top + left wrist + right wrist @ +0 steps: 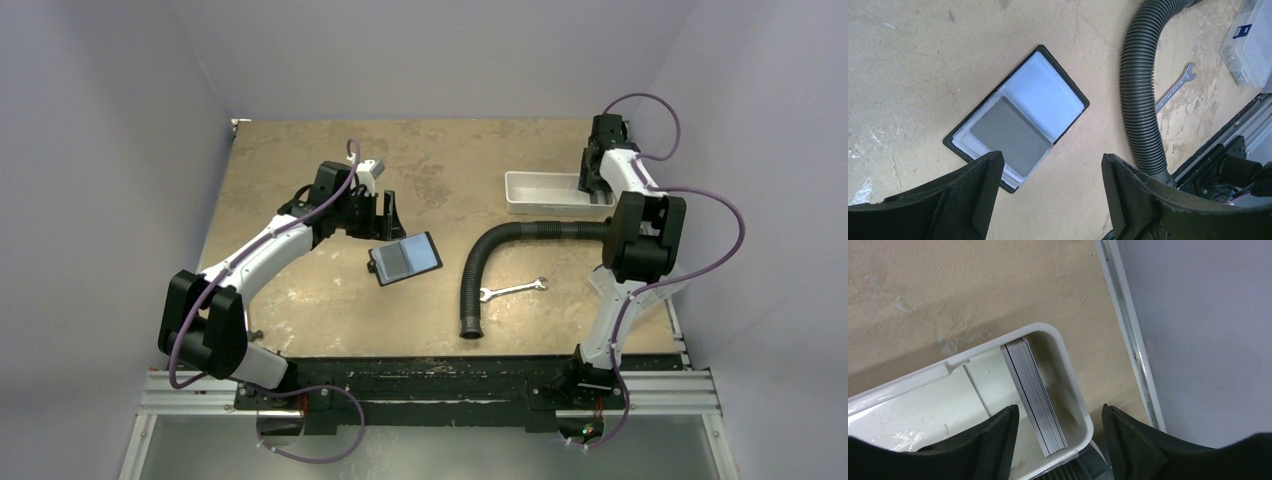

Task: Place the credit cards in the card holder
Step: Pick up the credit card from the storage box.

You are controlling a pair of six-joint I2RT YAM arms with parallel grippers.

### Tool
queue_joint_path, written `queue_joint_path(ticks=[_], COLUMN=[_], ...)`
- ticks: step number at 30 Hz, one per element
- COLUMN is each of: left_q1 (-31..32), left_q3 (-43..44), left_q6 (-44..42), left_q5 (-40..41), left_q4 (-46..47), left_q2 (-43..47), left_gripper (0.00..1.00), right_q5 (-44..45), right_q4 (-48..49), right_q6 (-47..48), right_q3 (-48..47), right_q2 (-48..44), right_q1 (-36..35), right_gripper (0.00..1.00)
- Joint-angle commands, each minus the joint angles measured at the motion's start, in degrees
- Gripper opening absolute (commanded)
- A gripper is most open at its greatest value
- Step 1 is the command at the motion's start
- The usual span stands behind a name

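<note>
The black card holder lies open and flat on the table, its clear sleeves up, and a grey credit card lies on one half of it. My left gripper hovers open just beside the holder's near corner, holding nothing; in the top view it sits just behind the holder. A stack of credit cards stands on edge in the right end of the white tray. My right gripper is open with a finger on each side of the stack, not touching it.
A grey ribbed hose curves across the middle of the table from the right arm. A silver wrench lies beside it. A clear compartment box shows at the left wrist view's edge. The table's metal rail and wall run just right of the tray.
</note>
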State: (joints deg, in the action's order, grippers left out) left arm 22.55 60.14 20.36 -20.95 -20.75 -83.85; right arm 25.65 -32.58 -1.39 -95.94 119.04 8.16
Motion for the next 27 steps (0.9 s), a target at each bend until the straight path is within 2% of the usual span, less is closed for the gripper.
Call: queue_joint_path(ticks=[1, 10, 22, 24, 27], left_q1=[0.1, 0.2, 0.2, 0.2, 0.2], left_q3=[0.0, -0.1, -0.3, -0.3, -0.3], left_q6=[-0.5, -0.5, -0.6, -0.6, -0.5], left_q5=[-1.3, -1.6, -2.1, -2.2, -2.3], left_q4=[1.9, 2.1, 2.2, 2.3, 2.3], left_q2=[1.6, 1.6, 1.6, 1.6, 1.5], left_gripper=[0.77, 0.77, 0.77, 0.77, 0.77], right_q5=[1.1, 4.3, 4.2, 4.1, 4.1], right_q4=[-0.7, -1.6, -2.1, -2.2, -2.1], right_q6=[0.3, 0.5, 0.3, 0.4, 0.9], right_q3=[-3.5, -4.5, -4.6, -4.7, -4.6], right_q2=[0.1, 1.6, 1.2, 1.2, 1.5], right_q1=[-0.2, -0.2, -0.2, -0.2, -0.2], right_gripper=[0.69, 0.65, 0.37, 0.39, 0.54])
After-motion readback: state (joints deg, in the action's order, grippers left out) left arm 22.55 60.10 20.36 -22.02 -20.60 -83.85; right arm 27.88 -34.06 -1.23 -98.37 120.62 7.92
